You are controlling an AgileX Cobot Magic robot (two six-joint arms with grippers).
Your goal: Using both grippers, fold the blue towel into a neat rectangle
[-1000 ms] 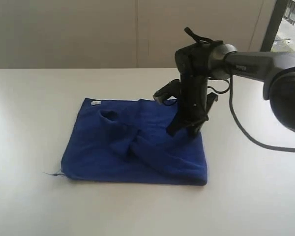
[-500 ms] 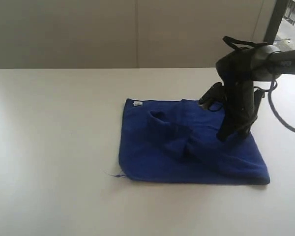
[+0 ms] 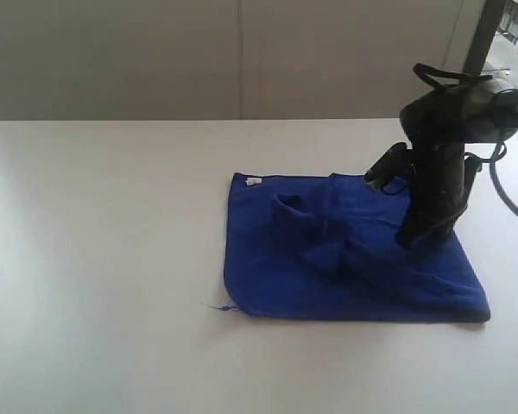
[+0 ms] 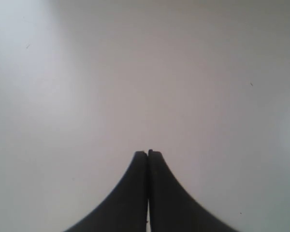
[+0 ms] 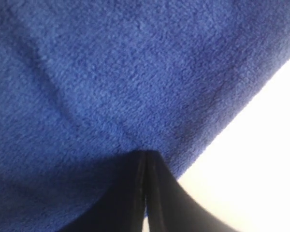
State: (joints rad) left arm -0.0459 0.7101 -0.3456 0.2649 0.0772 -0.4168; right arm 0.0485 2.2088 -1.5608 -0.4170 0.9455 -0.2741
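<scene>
Across most of the exterior view, a white table, with a pale wall behind. On the right half of that table, spread out flat yet rumpled, the blue towel, with the near edge straight and the near-left corner rounded. Through the cloth's middle, a bunched ridge running slantwise from the far left toward the near right.

Reaching in from the right edge and bent steeply downward over the towel's far-right part, the black right arm, with a dark cable looping beside it. At its tip, the right gripper, jaws clenched together, tips pressed down into the towel close to its right-hand edge, with creases in the pile running up to them. Cannot tell whether any cloth is pinched between the fingers.

In the left wrist view, the left gripper, likewise clenched and grasping nothing, above bare white surface.

At the towel's far-left corner, a small white label. At the near-left corner, a thin loose thread trailing onto the table.
</scene>
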